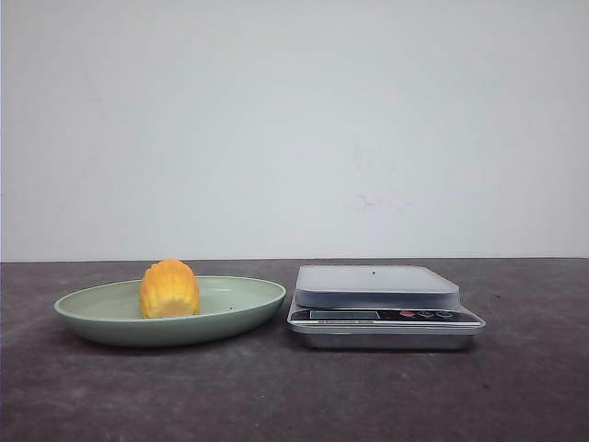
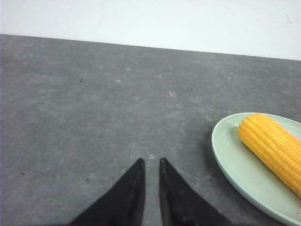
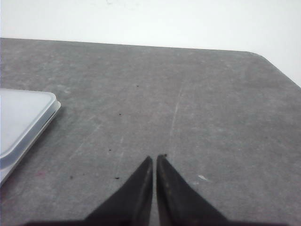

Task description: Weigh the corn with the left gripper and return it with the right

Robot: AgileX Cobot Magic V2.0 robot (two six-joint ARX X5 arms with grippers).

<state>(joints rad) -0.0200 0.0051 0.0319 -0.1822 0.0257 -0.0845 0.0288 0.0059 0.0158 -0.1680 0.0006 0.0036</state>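
Note:
The corn, a yellow-orange cob chunk, lies on the pale green plate at the left of the table. In the left wrist view the corn lies on the plate, off to one side of my left gripper. That gripper hangs over bare table with its fingers nearly together and nothing between them. My right gripper is shut and empty over bare table, beside the scale. Neither gripper shows in the front view.
A silver kitchen scale with a pale weighing platform stands right of the plate. The dark grey table ends at a white wall behind. The table's rounded far corner shows in the right wrist view.

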